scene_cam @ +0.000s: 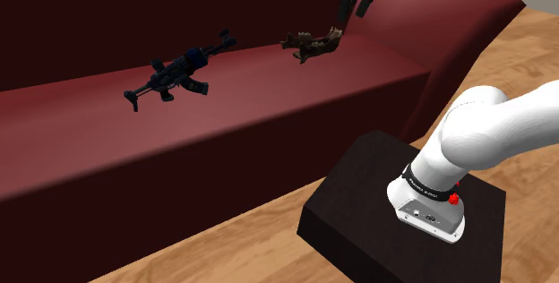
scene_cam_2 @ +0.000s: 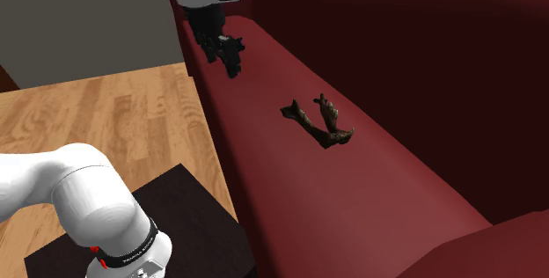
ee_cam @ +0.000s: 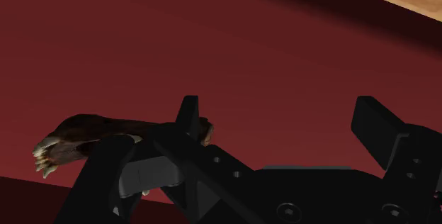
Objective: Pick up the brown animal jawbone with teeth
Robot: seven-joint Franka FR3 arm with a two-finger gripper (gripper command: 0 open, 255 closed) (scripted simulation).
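- The brown jawbone (scene_cam: 313,43) (scene_cam_2: 318,122) (ee_cam: 92,135) lies flat on the sofa's (scene_cam: 269,93) (scene_cam_2: 290,188) (ee_cam: 234,45) dark red seat, towards the backrest side. Pale teeth show at one end in the wrist view.
- The gripper (scene_cam: 356,5) (scene_cam_2: 224,59) (ee_cam: 280,116) hangs above the sofa's seat, farther from the armrest end than the jawbone and not touching it.
- Its black fingers (ee_cam: 188,116) stand wide apart with only the sofa's red cushion between them. The jawbone sits outside that gap, beyond one finger.
- A dark blue-black toy rifle (scene_cam: 179,71) lies on the sofa's seat too, well along from the jawbone and farther from the armrest.
- The dark box stand (scene_cam: 403,227) (scene_cam_2: 176,206) sits on the wooden floor (scene_cam: 224,245) (scene_cam_2: 97,118) just in front of the sofa, and the white arm (scene_cam: 493,133) (scene_cam_2: 70,188) rises from it.
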